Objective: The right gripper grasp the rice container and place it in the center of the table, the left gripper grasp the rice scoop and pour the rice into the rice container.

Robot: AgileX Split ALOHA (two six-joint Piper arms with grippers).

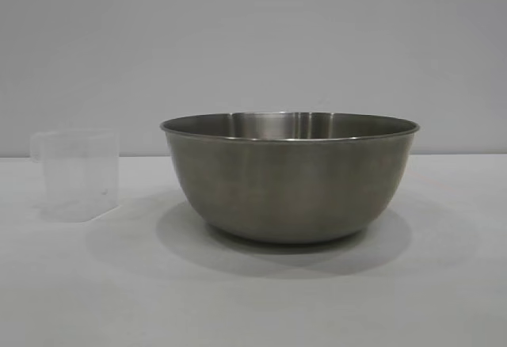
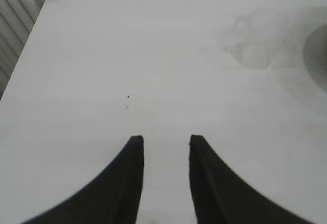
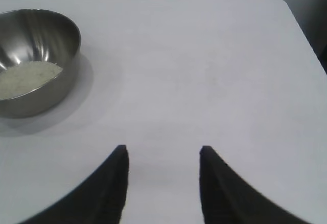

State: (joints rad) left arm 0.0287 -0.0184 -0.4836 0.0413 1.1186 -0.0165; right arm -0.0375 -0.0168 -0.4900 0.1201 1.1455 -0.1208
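Rice is seen already lying in the rice container, set mid-table, well ahead of the empty, parted right gripper. The rice scoop stands released, far ahead of the left gripper, slightly apart and empty. Little appears left.

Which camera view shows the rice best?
The right wrist view: it looks into the rice container, where the rice lies as a white heap. The exterior view shows the container only from the side, hiding the rice. The left wrist view shows none.
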